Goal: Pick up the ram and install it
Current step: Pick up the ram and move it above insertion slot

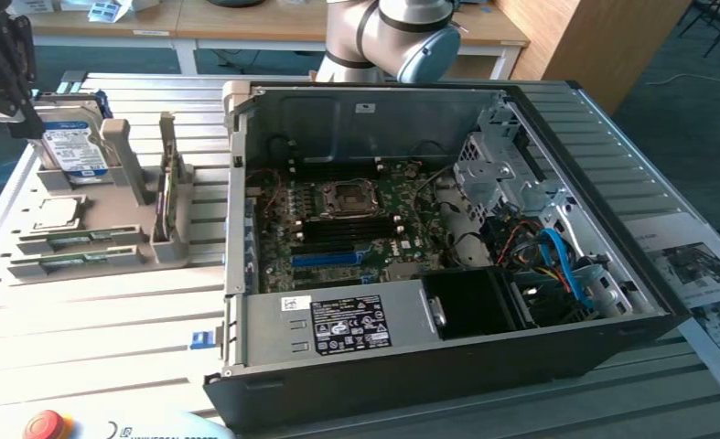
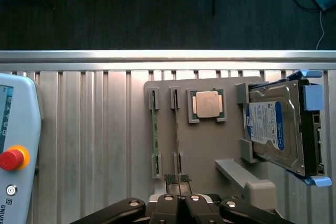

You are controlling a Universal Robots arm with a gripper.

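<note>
Two ram sticks stand on edge in a grey holder point(image 2: 210, 145): one ram stick point(image 2: 154, 132) and a second ram stick point(image 2: 177, 129) beside it. In the exterior view their green edges point(image 1: 77, 241) show at the holder's near end point(image 1: 85, 265). My gripper point(image 2: 178, 181) hovers above the holder with its fingertips pressed together and nothing between them, roughly in line with the second stick. It appears as a dark shape point(image 1: 0, 59) at the exterior view's far left, over the hard drive. The open computer case point(image 1: 243, 229) shows its motherboard point(image 1: 391, 224).
The holder also carries a CPU point(image 2: 206, 103) and a hard drive point(image 2: 275, 129) propped in a blue bracket. A teach pendant point(image 2: 18, 145) with a red button lies on the ribbed table. The CPU socket point(image 1: 341, 199) and blue slot point(image 1: 329, 259) sit on the motherboard. Papers point(image 1: 702, 274) lie beside the case.
</note>
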